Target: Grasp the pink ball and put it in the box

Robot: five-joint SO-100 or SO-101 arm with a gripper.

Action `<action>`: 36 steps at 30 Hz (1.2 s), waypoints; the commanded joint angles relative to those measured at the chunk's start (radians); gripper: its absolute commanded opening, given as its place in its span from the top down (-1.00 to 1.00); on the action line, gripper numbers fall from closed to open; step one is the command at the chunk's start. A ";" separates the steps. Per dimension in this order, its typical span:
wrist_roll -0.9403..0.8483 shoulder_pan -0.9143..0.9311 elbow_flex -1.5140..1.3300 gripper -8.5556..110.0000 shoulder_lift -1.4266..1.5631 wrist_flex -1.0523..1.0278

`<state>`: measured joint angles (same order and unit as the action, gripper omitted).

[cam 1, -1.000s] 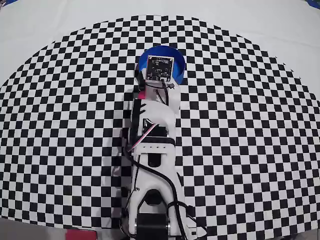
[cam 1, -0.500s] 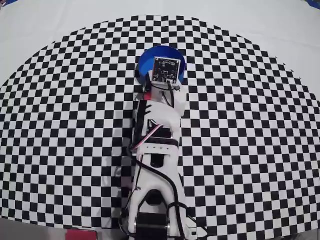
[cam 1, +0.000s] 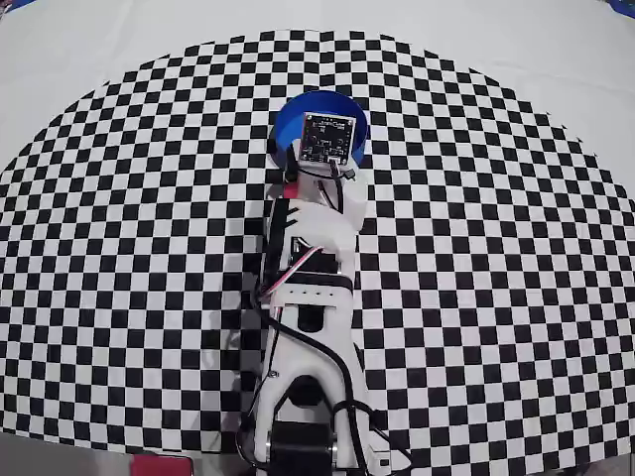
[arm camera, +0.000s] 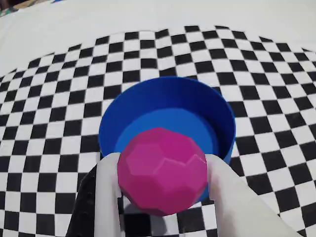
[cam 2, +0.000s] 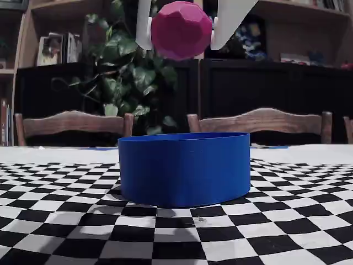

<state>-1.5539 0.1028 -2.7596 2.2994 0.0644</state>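
The claw point(cam 2: 181, 32) hangs high over the table with its two white fingers point(arm camera: 106, 197) clamped on the pink ball point(cam 2: 181, 30) — one finger pressed to each side of it, the faceted magenta sphere filling the gap between them. Below and just ahead of the claw sits the box point(cam 2: 184, 168), a round blue tub with a low wall, standing on the black-and-white checkered mat point(cam 2: 287, 221). In the fixed view the ball is well clear of the box's rim, up in the air higher than its opening.

From the wrist view the ball point(arm camera: 162, 170) covers the near part of the box point(arm camera: 163, 96), and the blue floor shows just beyond it.

From overhead the arm point(cam 1: 308, 297) reaches up the middle of the mat point(cam 1: 496, 248), its wrist board covering part of the box point(cam 1: 288, 121) — blue wall and some of the floor show around it. The ball is mostly hidden there.

Behind the claw in the fixed view are wooden chair backs point(cam 2: 265, 122), a leafy plant point(cam 2: 127, 72) and dark shelving.
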 commanded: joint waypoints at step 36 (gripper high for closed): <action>-0.006 -0.021 0.270 0.85 -0.316 0.009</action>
<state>-1.5539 0.0874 -2.5418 1.9850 0.0644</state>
